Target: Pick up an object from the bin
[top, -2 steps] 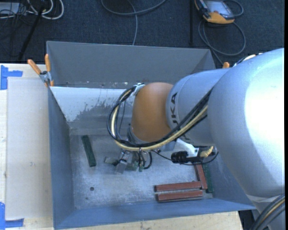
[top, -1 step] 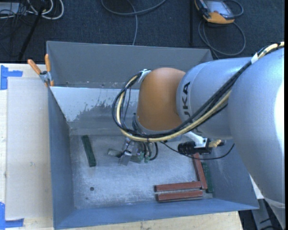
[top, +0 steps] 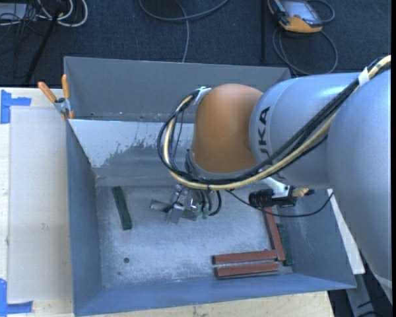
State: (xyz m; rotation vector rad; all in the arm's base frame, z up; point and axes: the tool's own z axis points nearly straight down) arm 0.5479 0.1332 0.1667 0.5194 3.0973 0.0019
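Observation:
My gripper (top: pixel 179 209) hangs low over the middle of the bin floor, just below the orange cover on the wrist. A dark green flat bar (top: pixel 122 208) lies to its left, apart from it, pointing from the back wall toward the front. Toward the front right lie two reddish-brown bars (top: pixel 245 263) side by side. A third reddish-brown bar (top: pixel 274 232) with a green strip along it stands at a right angle to them, by the right wall. I see nothing held in the gripper.
The arm and its cables cover the bin's back right part. A small dark speck (top: pixel 127 261) sits on the floor at the front left. Bare grey floor lies between the green bar and the brown bars.

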